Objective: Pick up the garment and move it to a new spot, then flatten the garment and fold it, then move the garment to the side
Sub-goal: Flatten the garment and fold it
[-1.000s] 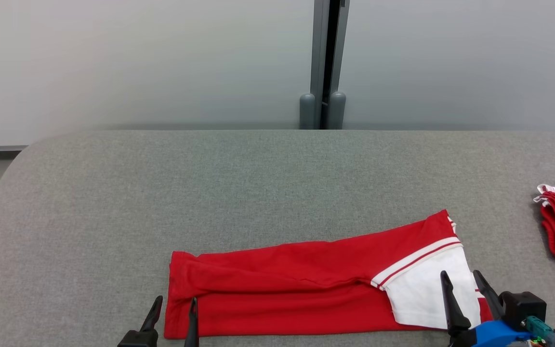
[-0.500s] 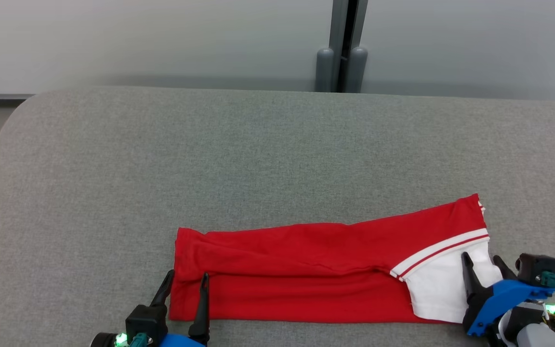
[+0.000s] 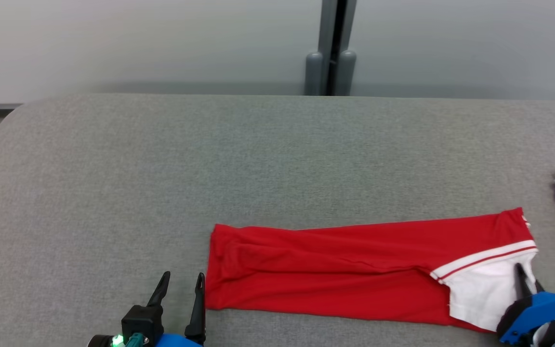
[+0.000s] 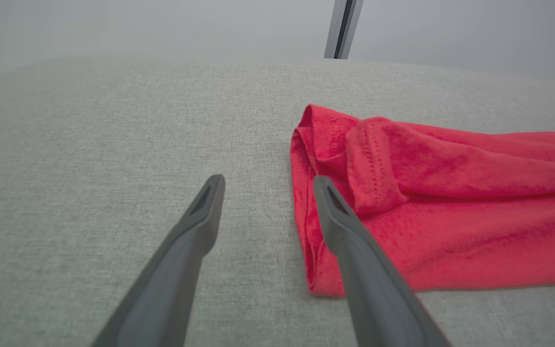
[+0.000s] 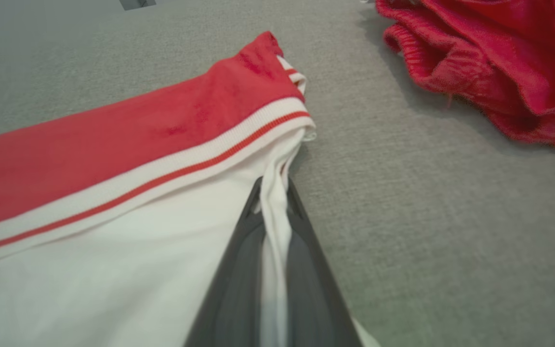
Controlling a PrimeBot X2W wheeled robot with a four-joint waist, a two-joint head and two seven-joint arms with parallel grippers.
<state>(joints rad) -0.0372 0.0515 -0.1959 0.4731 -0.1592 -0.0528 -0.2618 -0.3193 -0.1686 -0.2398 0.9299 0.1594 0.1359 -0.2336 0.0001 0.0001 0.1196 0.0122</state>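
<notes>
1. Location: the garment (image 3: 354, 279), a folded red strip with a white striped end, lies flat near the front edge of the worktop (image 3: 258, 168). Its long axis runs left to right across the head view.
2. Right hand (image 3: 521, 272): closed on the garment's white end, at the right extreme of the strip.
3. Left hand (image 3: 183, 275): jaws wide and holding nothing, just beside the garment's left end. The red hem lies to its right.
4. Controlling relation: the strip spans the gap between the two hands. The right end is gripped and the left end is not. In my judgement, the left hand can stay open beside the hem while the right hand lifts its end and folds it over leftward.
5. View differences:
   - The right wrist view shows white cloth pinched between the fingers (image 5: 239, 270), and a second red pile (image 5: 489, 62) near the gripped end but apart from it.
   - The left wrist view shows the layered folds at the hem, with one finger (image 4: 354, 241) overlapping the red edge.
   - The head view gives the full length.
</notes>
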